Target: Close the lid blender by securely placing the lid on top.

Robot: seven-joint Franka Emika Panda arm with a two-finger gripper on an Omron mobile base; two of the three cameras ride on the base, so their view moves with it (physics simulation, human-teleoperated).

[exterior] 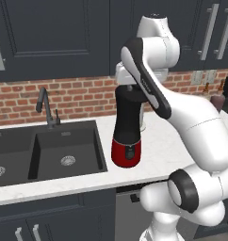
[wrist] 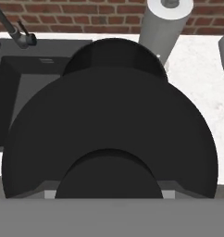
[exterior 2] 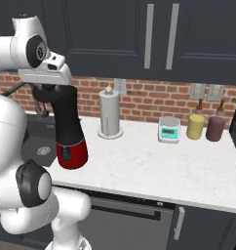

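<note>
Alignment is the whole matter at this step: the lid (wrist: pixel 109 125) hangs under the gripper (exterior 2: pixel 50 89) directly above the blender (exterior 2: pixel 68 132), which stands on the white counter (exterior 2: pixel 154 161) near its front edge, just right of the dark sink (exterior: pixel 50 146). From the hand view the broad black disc covers most of the jar, and only an arc of the jar's dark rim peeks out past its far edge, so the lid seems to sit a little toward the camera side of centre, though part of that offset may be mere perspective. To seat it well, I judge the hand should nudge toward that exposed arc until the rim is hidden evenly all round, keep the disc level, then lower straight down and press lightly before letting go; a tilted descent could catch one edge on the rim and leave the lid cocked. The fingers are hidden behind the disc and the hand body, so whether they clamp the knob I cannot tell, though the lid's position under the hand suggests it is being carried. Counting what stands about: one blender, one lid, one paper towel roll (exterior 2: pixel 109 113), one small kitchen scale (exterior 2: pixel 169 130), one yellow jar (exterior 2: pixel 195 124), one maroon jar (exterior 2: pixel 216 127), one faucet (exterior: pixel 46 108) and one sink.
</note>
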